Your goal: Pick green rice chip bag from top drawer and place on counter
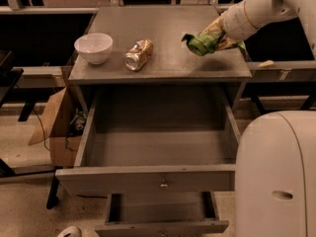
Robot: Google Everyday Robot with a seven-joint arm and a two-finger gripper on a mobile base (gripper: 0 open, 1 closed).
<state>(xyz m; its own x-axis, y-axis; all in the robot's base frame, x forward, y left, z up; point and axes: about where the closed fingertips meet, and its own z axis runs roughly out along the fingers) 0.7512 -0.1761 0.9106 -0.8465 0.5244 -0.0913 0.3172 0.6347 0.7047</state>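
The green rice chip bag [200, 44] is at the right side of the counter [163, 23], low over its surface or just touching it; I cannot tell which. My gripper [216, 36] reaches in from the upper right and is opening at the bag's right end. The top drawer [148, 179] stands pulled wide open below the counter, and its inside shows nothing in it.
A white bowl [94, 47] and a crushed gold-tan can [138, 54] sit on the counter's left half. A narrower lower drawer [163, 226] is partly open. My white base [276, 177] fills the lower right. A cardboard box [52, 127] stands on the floor at left.
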